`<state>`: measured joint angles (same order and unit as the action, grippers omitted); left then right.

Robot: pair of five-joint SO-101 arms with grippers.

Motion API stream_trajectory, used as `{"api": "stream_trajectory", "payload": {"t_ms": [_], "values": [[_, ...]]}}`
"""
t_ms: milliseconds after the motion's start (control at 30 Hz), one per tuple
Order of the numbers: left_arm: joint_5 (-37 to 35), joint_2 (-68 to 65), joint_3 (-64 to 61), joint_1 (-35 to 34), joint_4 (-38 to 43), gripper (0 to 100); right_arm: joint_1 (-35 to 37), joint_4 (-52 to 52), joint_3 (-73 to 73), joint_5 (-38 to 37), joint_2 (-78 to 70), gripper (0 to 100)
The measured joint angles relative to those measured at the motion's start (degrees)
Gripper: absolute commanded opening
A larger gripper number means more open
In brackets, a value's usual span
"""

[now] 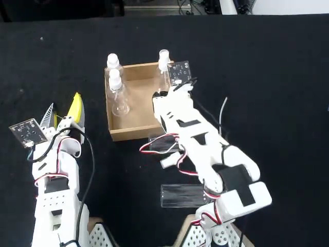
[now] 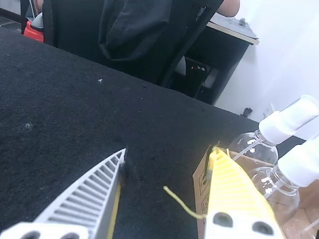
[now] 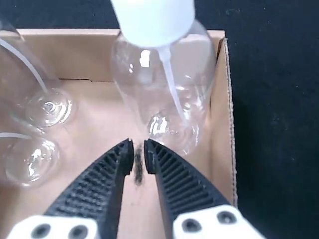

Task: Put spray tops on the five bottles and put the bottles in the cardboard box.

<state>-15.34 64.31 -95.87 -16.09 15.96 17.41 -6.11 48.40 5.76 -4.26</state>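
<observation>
Lying bottle [image 1: 177, 195] at lower centre, one end under the right arm [image 1: 205, 149], second lying bottle [image 1: 154, 140] above it mostly covered, standing bottle [image 1: 164, 60] in the box [image 1: 134, 131] half behind that arm's wrist

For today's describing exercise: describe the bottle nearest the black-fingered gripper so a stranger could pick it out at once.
Find the cardboard box in the middle of the black table. A pair of bottles stands along one side wall. The bottle you want stands alone at the opposite wall's far corner, just beyond the right gripper.
</observation>
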Motion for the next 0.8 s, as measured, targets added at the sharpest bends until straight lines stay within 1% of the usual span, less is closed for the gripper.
{"api": "stream_trajectory", "payload": {"t_ms": [200,800], "values": [[0.0,0.0,0.0,0.0,0.0,24,0.0,0.0,-3.0,0.0,-2.5,1.1],[0.0,0.0,0.0,0.0,0.0,24,0.0,0.0,-3.8,0.0,-1.8,1.2]]}}
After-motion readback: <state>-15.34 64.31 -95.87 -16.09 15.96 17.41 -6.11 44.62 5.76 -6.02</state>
